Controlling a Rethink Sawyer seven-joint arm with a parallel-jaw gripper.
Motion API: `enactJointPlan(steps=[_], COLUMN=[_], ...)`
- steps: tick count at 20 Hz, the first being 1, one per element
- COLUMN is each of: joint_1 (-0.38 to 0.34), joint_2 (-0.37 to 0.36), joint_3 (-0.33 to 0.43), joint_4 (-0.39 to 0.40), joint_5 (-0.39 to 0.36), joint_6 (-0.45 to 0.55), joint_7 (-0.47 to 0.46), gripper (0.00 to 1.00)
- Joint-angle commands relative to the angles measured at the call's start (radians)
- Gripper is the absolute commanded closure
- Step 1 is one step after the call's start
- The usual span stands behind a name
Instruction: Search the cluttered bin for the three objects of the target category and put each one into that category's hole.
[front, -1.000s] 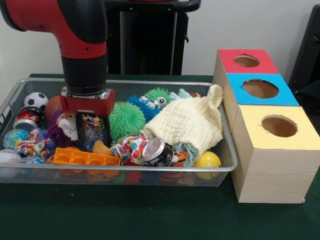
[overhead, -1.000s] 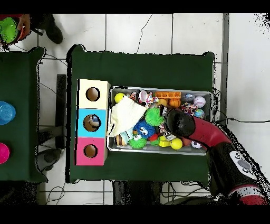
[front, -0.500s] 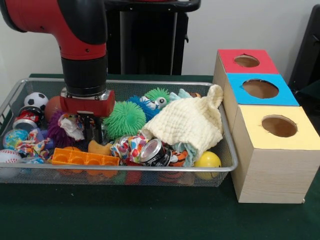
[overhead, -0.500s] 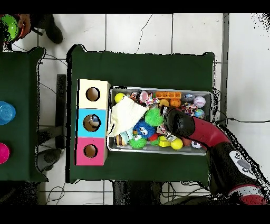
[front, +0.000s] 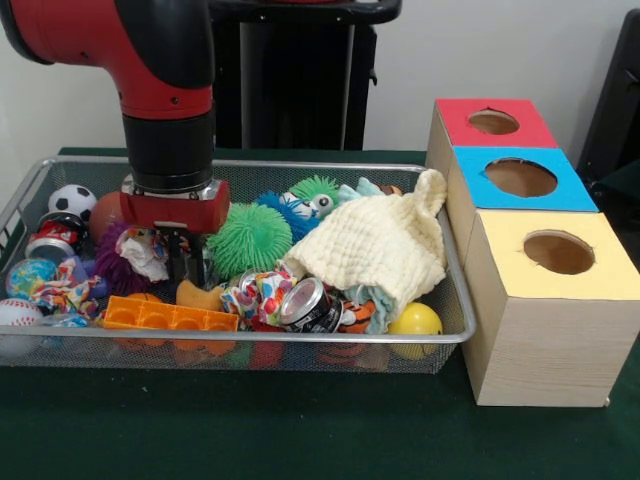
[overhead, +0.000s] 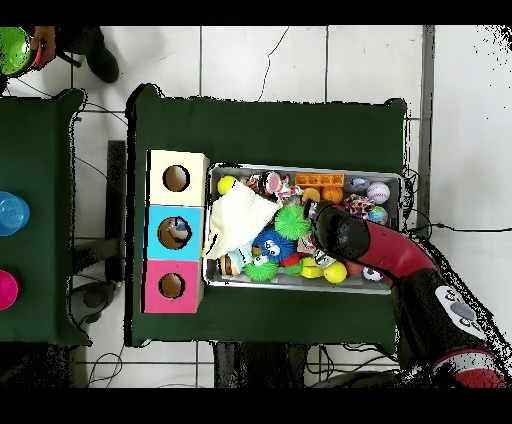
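Reaching into wire bin (front: 455, 330) | jaws (front: 186, 262) beside green ball (front: 253, 238), hemmed in

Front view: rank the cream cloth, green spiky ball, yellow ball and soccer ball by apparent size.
1. Cream cloth
2. Green spiky ball
3. Yellow ball and soccer ball: look alike; the yellow one is partly hidden and nearer, so unranked.

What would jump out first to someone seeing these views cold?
The red and black arm plunges into the left half of the wire bin, its tool buried among the toys. A cream cloth sprawls over the bin's right half. Beside the bin stands a row of boxes with red, blue and yellow holed tops.
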Motion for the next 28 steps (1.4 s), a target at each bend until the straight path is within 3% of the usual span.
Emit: enactJointPlan(steps=[1,8,23,28], joint_1=[-0.007,-0.01,-0.019,-0.021], joint_2=[-0.037,-0.165,-0.226,-0.228], joint_3=[0.025,0.036,0.056,0.064], joint_4=[0.025,0.066,0.064,0.073], joint_5=[-0.037,-0.004,-0.009,0.035], joint_6=[0.125,0.265,0.358,0.397], joint_7=[0.018,-0.001,-0.008,0.026], gripper=[1.0,1.0,1.0,1.0])
